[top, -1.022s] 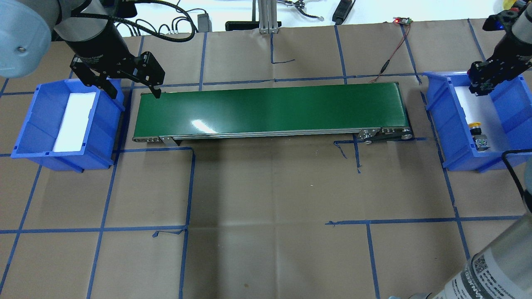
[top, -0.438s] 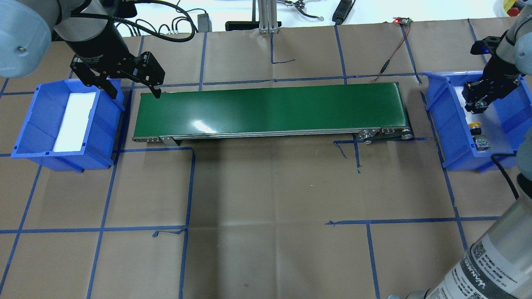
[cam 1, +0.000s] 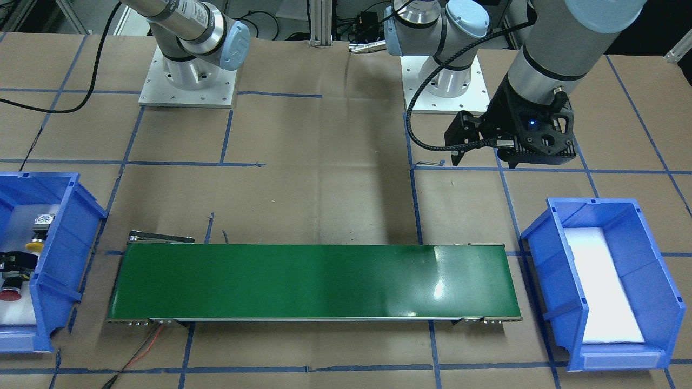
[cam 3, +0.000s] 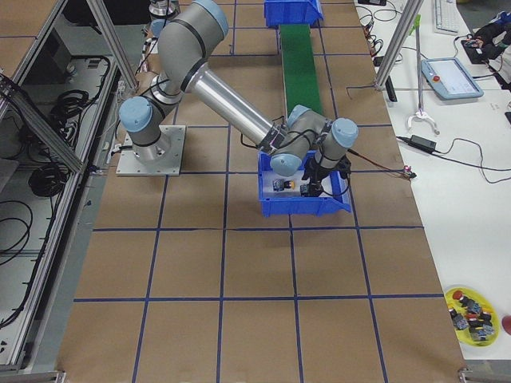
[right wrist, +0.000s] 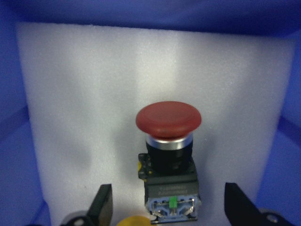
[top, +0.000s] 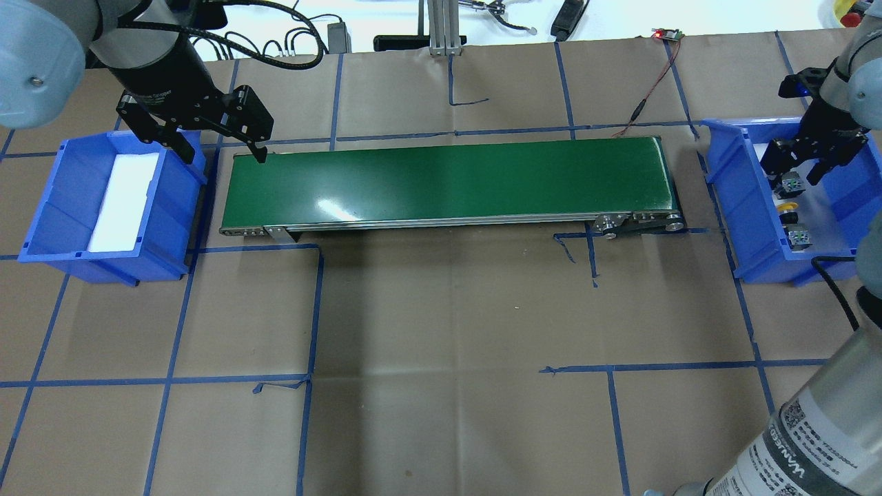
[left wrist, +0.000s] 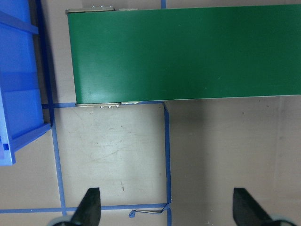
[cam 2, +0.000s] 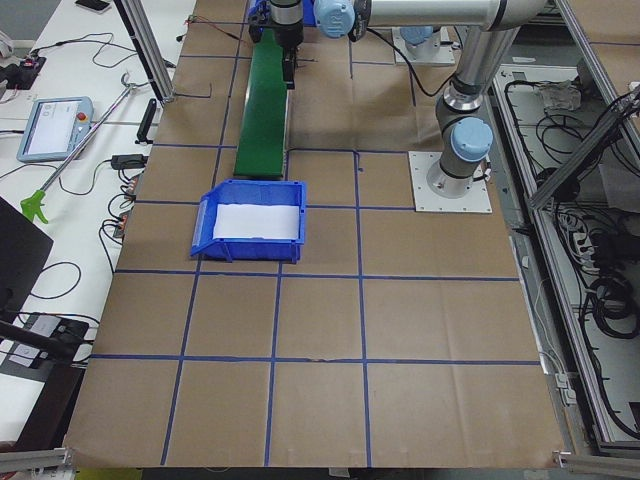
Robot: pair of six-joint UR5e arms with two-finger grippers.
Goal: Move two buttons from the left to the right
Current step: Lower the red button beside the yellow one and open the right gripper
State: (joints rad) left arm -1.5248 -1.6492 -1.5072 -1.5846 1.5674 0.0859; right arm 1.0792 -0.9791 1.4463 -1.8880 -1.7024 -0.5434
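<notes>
The red-capped button [right wrist: 168, 141] lies on the white foam in the right blue bin [top: 730, 200]. Its grey rear block [top: 791, 183] shows in the overhead view. My right gripper [top: 796, 169] is low in the bin, open, with a finger on each side of the red button and clear of it. It also shows in the right wrist view [right wrist: 171, 209]. The yellow-capped button [top: 785, 207] lies just beside the red one in the same bin. My left gripper [top: 220, 150] is open and empty, held above the bare table just in front of the belt's left end.
A green conveyor belt [top: 448, 179] lies between the bins. The left blue bin [top: 41, 207] holds only a white foam pad. A red and black wire [top: 654, 83] runs from the belt's right end to the table's back edge.
My right gripper has come down into the right bin with the red button and opened, so the button now lies on the foam. The left arm has not moved.
</notes>
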